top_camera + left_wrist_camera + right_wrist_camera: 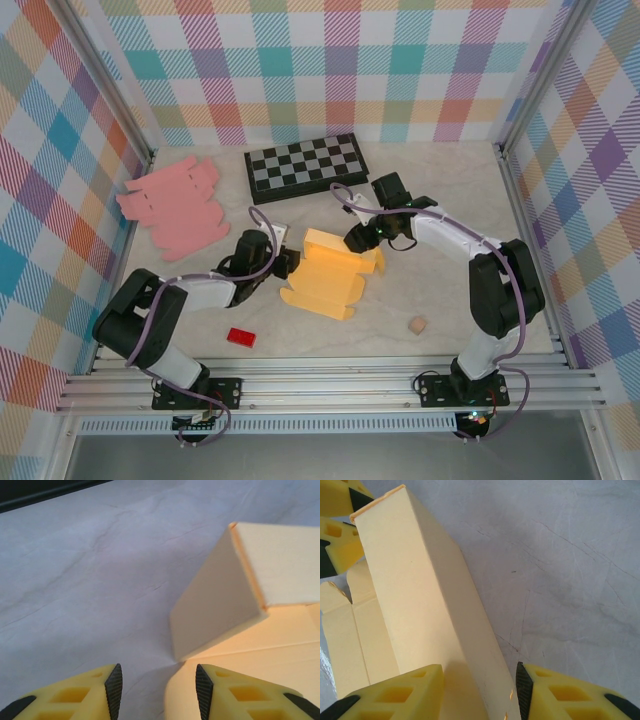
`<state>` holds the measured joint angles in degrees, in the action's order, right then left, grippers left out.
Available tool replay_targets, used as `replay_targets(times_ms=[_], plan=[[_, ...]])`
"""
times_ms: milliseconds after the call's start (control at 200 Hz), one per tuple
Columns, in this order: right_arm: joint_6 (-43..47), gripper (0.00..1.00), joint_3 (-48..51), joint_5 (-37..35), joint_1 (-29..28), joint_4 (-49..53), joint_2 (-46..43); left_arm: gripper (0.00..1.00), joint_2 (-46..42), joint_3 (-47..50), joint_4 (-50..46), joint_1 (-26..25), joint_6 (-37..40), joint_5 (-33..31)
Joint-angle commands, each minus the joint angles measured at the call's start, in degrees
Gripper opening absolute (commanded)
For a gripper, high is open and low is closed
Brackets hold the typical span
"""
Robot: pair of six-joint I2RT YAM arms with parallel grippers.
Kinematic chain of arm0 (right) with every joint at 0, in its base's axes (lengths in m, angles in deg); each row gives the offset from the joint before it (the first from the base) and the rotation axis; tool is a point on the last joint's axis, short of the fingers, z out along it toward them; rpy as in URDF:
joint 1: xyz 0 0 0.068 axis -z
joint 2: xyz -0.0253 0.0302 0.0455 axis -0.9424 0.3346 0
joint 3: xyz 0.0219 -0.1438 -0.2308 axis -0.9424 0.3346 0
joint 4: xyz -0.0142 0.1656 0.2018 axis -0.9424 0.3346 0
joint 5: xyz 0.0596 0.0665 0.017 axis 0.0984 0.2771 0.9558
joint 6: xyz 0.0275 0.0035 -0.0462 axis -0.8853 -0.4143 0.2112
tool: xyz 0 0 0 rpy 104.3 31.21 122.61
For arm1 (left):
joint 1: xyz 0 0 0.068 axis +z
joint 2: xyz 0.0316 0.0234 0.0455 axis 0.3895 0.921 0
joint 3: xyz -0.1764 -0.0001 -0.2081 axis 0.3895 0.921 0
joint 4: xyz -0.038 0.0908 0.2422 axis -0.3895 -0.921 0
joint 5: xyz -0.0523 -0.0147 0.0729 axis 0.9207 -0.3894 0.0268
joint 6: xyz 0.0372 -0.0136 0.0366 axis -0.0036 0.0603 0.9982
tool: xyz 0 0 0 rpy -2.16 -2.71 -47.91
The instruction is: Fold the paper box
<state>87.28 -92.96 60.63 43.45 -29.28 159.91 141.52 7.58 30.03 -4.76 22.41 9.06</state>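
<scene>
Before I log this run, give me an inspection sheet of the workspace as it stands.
Surface: pale marbled table, nothing spilled.
Job's things: yellow paper box, partly folded, one wall raised.
Clutter: pink flat blank, checkerboard, red block, wooden cube.
Grippers: left gripper open beside the box; right gripper astride the raised wall, grip unclear.
Cables: purple cables along both arms.
Surroundings: plaid walls, aluminium frame.
</scene>
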Motion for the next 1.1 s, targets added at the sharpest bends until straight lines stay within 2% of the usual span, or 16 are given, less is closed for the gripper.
replay_targets(times_ms=[0, 165, 300, 425, 605, 720, 940, 1095], plan=[[0.1, 0.44, -1.1, -0.2, -0.4, 2.4, 1.0, 0.45, 2.8, -2.0, 5.6, -1.1, -3.1, 3.8], [-0.4, 0.44, -1.2, 0.0, -0.4, 2.1, 0.8, 0.45, 6.9, -4.4, 5.4, -3.9, -2.3, 1.4], [-0.7, 0.45, -0.9, 0.1, -0.4, 1.8, 0.8, 0.43, 8.4, -5.7, 6.6, -5.2, -2.8, -4.6], [-0.8, 0.45, -0.1, 0.5, -0.4, 1.6, 0.6, 0.38, 10.7, -7.8, 6.7, -5.6, -3.9, -10.8], [-0.9, 0.45, 1.3, 1.3, -0.4, 0.5, -0.2, 0.32, 14.5, -10.5, 8.2, -7.1, -3.9, -13.5], [-1.0, 0.45, 1.5, 1.5, -0.4, 0.5, -0.1, 0.25, 15.7, -11.3, 8.6, -9.1, -2.7, -17.1], [-1.0, 0.44, 1.8, 1.7, -0.4, 0.5, -0.1, 0.04, 16.9, -12.6, 9.1, -10.7, -2.6, -22.1], [-1.6, 0.44, 2.0, 1.7, -0.4, 0.1, -0.2, 0.01, 17.8, -13.3, 8.2, -11.1, -2.9, -23.3]])
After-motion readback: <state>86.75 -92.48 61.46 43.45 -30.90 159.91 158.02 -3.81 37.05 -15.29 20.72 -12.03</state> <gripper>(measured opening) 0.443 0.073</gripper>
